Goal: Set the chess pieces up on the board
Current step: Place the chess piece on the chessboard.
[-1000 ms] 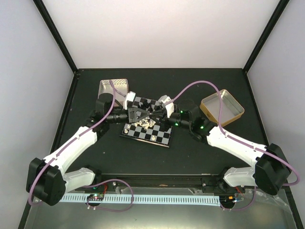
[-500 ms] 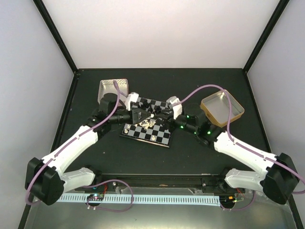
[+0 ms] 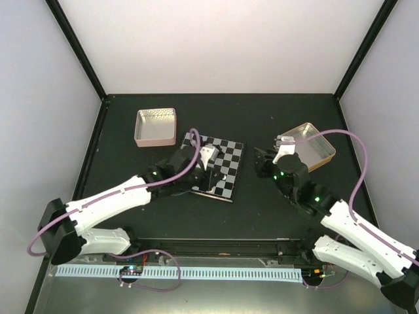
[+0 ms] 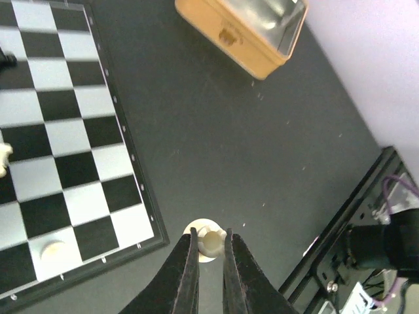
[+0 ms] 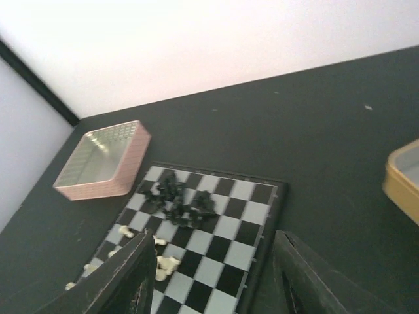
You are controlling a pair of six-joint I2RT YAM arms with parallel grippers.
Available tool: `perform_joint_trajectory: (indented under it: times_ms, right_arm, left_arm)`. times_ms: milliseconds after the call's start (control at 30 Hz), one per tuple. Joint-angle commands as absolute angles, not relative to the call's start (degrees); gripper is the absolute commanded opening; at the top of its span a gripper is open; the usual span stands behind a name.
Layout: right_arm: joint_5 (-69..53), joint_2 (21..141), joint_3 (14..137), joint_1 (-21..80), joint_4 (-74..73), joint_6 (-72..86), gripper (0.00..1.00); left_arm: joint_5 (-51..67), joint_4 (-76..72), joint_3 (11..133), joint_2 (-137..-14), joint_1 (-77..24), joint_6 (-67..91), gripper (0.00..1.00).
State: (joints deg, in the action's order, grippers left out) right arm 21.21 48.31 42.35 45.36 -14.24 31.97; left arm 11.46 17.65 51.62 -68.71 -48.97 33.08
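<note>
Dark tabletop (image 3: 262,118) carried the board (image 4: 72,140), with black chess pieces (image 5: 180,204) heaped on it and cream ones (image 5: 163,263) scattered along one edge. The left gripper (image 4: 209,239) was pinched shut on a cream piece (image 4: 211,243), which hung over the board near its right edge. That piece seemed to run along the fingers, base toward the table. It should be carried inward over its square, lowered straight until the base seats, then released. The right gripper (image 5: 215,261) stood wide and empty beside the board.
</note>
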Motion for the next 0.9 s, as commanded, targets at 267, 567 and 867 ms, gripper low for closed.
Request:
perform_joint_trajectory:
  times_ms: [267, 567, 867]
  right_arm:
    - [25.24, 38.71, 37.23, 45.52, -25.73, 40.96, 0.52]
    - [22.77, 35.39, 33.95, 45.51, -25.22, 41.56, 0.52]
    - [21.59, 34.30, 33.67, 45.48, -27.36, 41.63, 0.52]
  left_arm:
    - [-6.95, 24.46, 59.14, -86.24, -60.59, 46.15, 0.02]
    - [-4.63, 24.19, 60.94, -95.06, -60.73, 47.03, 0.01]
    - [-7.57, 24.31, 61.54, -96.61, -61.08, 49.50, 0.02]
